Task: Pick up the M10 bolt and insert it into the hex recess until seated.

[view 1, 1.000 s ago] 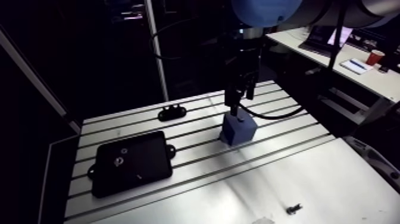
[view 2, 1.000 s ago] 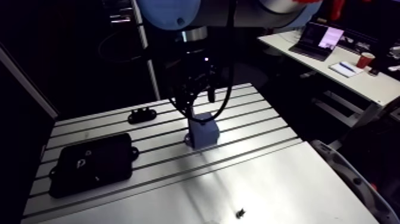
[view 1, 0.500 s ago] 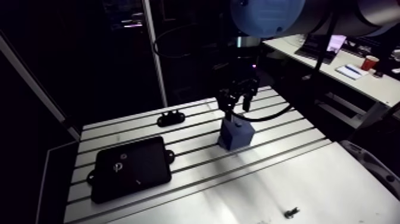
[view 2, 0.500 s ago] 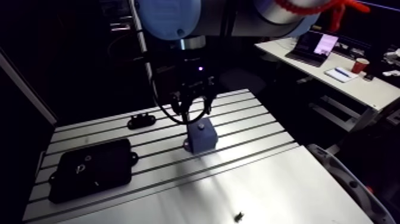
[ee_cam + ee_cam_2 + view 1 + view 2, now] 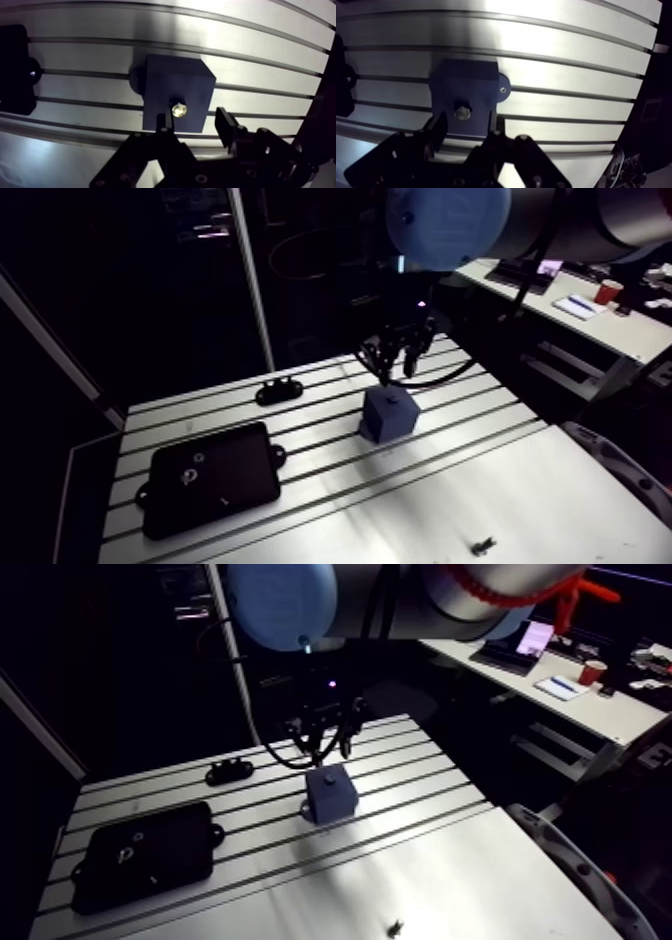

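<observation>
Blue block (image 5: 390, 414) is the reference, standing on the slotted aluminium table (image 5: 320, 460). Arm view: pincer (image 5: 398, 366) hangs above the block's far side, clear of its top face. Its fingers are too small and dark here to read. A black plate (image 5: 212, 488) lies flat on the slots, well apart from the block on the side away from the arm. A small black bracket (image 5: 279, 391) sits further back than the block on that same side, also apart from it. A small dark piece (image 5: 483, 545) lies on the plain sheet well to the near side of the block; can't tell what it is. Wrist view: the M10 bolt (image 5: 178, 109) is in the block's top face, about in the middle, with only its bright head showing. Can't tell if it's fully bottomed. Pincer (image 5: 194, 122) is released, its two fingers (image 5: 162, 124) spread with nothing between them. It sits above the block, with the bolt head just ahead of the gap and nearer one finger. A rounded mounting ear (image 5: 502, 89) sticks out from the block's base onto a slot. The black plate's edge shows off to one side of the block.
</observation>
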Robot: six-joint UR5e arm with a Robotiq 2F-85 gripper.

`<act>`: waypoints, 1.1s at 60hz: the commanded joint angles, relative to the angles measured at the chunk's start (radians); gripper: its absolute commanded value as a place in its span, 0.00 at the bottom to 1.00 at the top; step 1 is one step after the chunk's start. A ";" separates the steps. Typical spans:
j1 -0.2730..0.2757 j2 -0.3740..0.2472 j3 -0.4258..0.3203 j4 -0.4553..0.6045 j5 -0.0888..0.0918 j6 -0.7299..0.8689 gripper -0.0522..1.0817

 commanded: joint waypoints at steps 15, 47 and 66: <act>-0.002 -0.013 0.026 -0.016 0.009 0.033 0.49; -0.003 0.002 0.045 -0.056 0.023 0.027 0.49; -0.011 0.002 0.046 -0.056 0.026 0.020 0.49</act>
